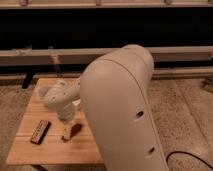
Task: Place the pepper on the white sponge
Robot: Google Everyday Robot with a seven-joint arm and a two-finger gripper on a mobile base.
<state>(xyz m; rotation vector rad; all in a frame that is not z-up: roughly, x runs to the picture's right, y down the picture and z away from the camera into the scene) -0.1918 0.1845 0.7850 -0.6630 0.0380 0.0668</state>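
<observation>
My gripper hangs from the white arm down to the middle of the wooden table. The dark red pepper shows right at the gripper's lower end, close to the table top. The small pale shape directly to the pepper's left is my gripper's finger, above the table. I cannot tell whether the pepper is held or rests on the table.
A flat black bar with red-orange marks lies on the table left of the gripper. The robot's big white arm housing hides the table's right side. A dark wall with pale rails runs behind the table.
</observation>
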